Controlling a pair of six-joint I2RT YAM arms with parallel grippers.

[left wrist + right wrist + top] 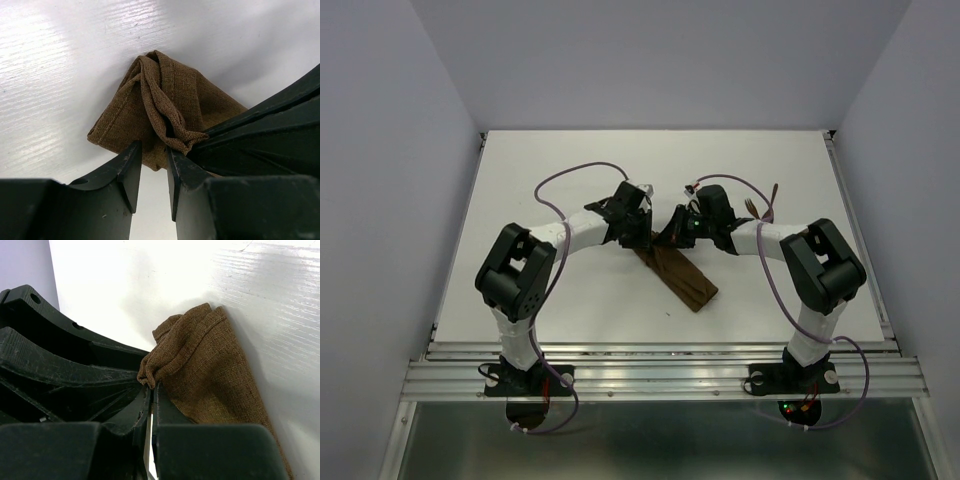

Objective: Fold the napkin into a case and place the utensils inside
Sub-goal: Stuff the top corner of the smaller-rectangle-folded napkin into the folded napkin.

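The dark brown napkin [685, 280] lies as a narrow folded strip running diagonally at mid table. My right gripper [152, 387] is shut on a bunched corner of the napkin [210, 365] at its far end. My left gripper [153, 149] stands open right beside it, its fingertips at the edge of the napkin [175, 95] with a low fold reaching between them. In the top view both grippers meet over the strip's far end, left [640, 235] and right [672, 235]. Slim brown utensils [775, 192] show partly behind the right arm.
The white table [570, 180] ends at a metal rail along the near edge [660, 370]. Grey walls close in the back and both sides. Purple cables [570, 175] loop over both arms.
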